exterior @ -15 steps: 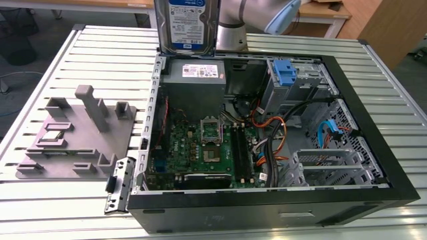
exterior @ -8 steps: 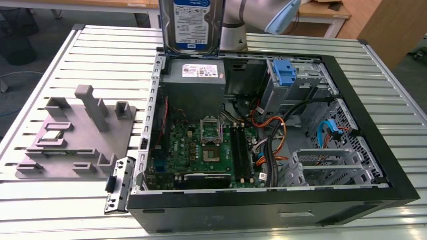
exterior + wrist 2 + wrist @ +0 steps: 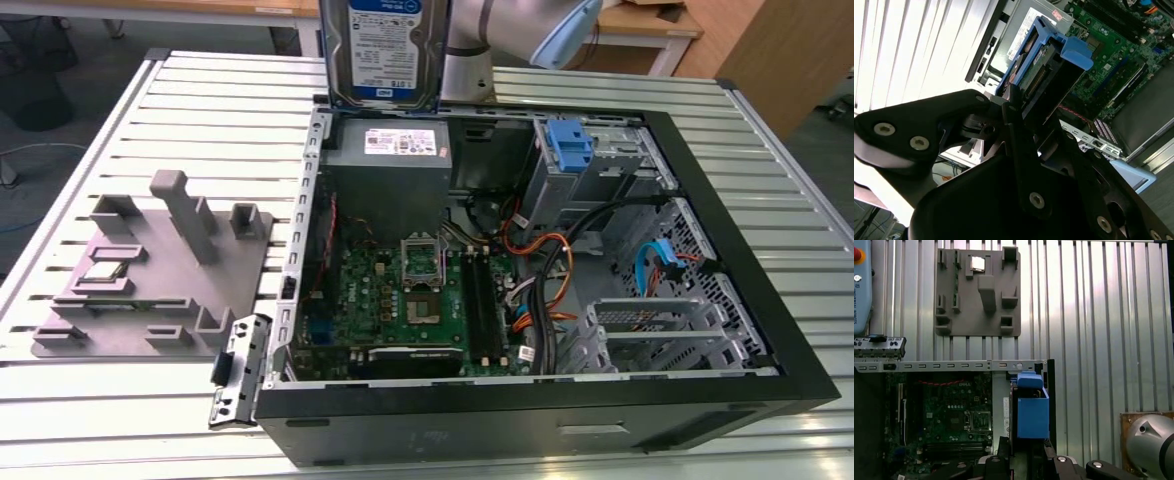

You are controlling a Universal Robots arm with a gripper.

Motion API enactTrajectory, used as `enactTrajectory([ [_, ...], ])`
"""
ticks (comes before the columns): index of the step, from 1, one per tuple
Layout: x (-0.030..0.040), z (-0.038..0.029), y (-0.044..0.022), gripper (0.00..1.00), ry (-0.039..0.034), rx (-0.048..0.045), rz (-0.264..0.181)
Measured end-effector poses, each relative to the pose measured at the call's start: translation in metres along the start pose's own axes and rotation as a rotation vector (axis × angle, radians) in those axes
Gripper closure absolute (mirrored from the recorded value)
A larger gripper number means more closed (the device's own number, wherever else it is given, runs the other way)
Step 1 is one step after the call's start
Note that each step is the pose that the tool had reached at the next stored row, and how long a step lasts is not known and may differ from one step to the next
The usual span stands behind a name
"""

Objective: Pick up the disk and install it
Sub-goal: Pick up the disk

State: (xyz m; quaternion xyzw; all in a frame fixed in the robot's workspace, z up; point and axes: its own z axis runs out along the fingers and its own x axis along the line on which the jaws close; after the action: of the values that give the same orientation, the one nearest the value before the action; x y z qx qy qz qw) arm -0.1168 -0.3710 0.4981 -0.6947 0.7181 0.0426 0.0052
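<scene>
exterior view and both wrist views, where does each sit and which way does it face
Exterior view: off the arm, raised, looking down into the open computer case; the arm shows behind the disk.
First wrist view: on the arm, facing straight down on the disk and grey fixture plate; gripper and an arm joint show.
Second wrist view: on the arm, looking along the gripper at the disk, motherboard beyond.
Shared: both wrist views show the gripper shut on the disk.

Disk above power supply inside case; fixture block beside case, exterior view's left.
</scene>
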Motion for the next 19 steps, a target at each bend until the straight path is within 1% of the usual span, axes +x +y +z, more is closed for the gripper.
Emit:
enactTrajectory([
  [3, 0.0000, 0.0000, -0.0002, 0.65, -0.0001, 0.0000, 0.000],
  [6, -0.0002, -0.0002, -0.0049, 0.65, 0.0000, 0.0000, 0.000],
  [10, -0.0006, -0.0007, -0.0182, 0.65, -0.0001, -0.0001, 0.000],
  [15, -0.0012, -0.0013, -0.0369, 0.65, -0.0001, -0.0003, 0.000],
  [19, -0.0017, -0.0016, -0.0500, 0.65, 0.0002, -0.0004, 0.000],
])
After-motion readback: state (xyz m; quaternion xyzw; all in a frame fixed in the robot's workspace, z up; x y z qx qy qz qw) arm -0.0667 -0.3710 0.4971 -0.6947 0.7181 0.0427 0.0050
